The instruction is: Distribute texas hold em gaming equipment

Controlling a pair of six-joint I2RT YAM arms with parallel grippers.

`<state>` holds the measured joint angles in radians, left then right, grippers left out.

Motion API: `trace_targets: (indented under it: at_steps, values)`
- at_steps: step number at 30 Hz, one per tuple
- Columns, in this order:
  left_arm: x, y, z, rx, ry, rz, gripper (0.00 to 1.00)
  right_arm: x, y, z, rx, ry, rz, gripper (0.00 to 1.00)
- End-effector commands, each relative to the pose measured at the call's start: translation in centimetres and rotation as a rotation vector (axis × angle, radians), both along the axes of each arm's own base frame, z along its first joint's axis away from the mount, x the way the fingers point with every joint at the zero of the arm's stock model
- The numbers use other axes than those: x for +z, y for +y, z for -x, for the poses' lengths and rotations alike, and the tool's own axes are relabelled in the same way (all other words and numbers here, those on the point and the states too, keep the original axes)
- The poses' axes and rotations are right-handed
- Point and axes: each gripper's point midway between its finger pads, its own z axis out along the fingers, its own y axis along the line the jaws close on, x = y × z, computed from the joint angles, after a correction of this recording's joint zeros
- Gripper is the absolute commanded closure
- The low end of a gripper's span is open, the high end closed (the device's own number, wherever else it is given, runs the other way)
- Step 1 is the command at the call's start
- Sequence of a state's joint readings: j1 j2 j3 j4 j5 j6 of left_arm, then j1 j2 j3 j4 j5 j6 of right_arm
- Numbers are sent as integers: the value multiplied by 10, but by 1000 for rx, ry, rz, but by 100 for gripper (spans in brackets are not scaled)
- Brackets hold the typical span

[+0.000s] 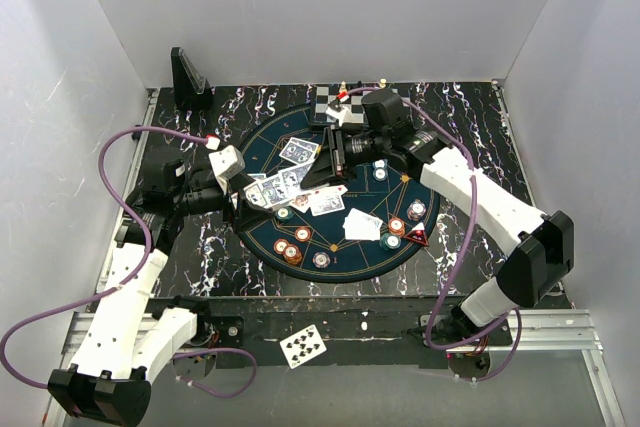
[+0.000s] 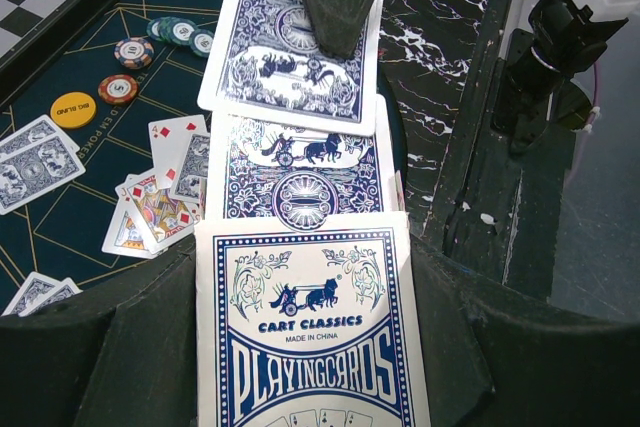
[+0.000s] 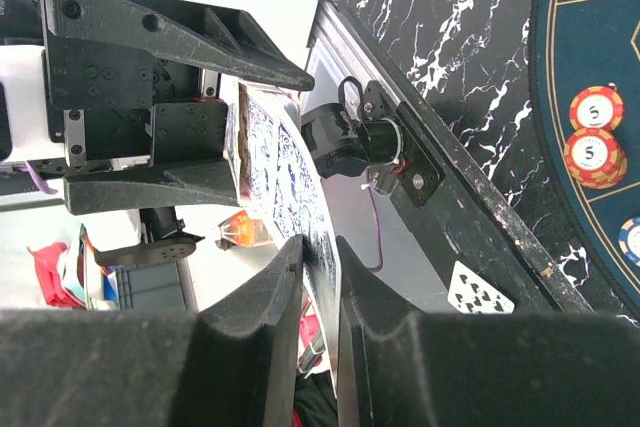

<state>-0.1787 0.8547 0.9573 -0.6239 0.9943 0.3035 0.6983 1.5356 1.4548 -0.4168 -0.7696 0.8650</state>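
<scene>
From above, the two arms are meeting over the far left of the round dark-blue mat with gold lines [image 1: 345, 247], the left gripper [image 1: 258, 194] holding a card box with blue-patterned-back playing cards [image 1: 277, 187] sticking out of it while the right gripper [image 1: 333, 152] is reaching in from the far side; round poker chips [image 1: 292, 252] and loose cards are lying across the mat, and one face-up card [image 1: 303, 346] is sitting on the near frame. In the left wrist view, that gripper's fingers are clamped on the card box. In the right wrist view, the right gripper [image 3: 318, 277] is pinching one card's edge [image 3: 322, 247], jaws nearly together. A loose pinch risks dragging several cards out, or dropping them.
</scene>
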Motion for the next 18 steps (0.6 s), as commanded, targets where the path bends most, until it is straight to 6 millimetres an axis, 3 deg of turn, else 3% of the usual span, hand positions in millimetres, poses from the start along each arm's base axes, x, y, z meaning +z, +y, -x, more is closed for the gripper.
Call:
trace_targets:
  at_steps: [1, 7, 11, 15, 18]
  values:
    - [19, -1, 2, -16, -69, 20, 100, 9, -16, 0, -20, -25, -15, 77]
    - [19, 0, 2, -12, -71, 19, 100, 6, -31, -5, -51, -16, -17, 79]
    - [17, 0, 2, -5, -72, 16, 100, -1, -46, -13, -81, -6, -18, 85]
    - [18, 2, 6, 0, -77, 2, 100, -29, -59, -26, -129, 37, -22, 95]
    - [14, 2, 6, -4, -64, 5, 100, -55, -55, -37, -121, 81, 12, 99]
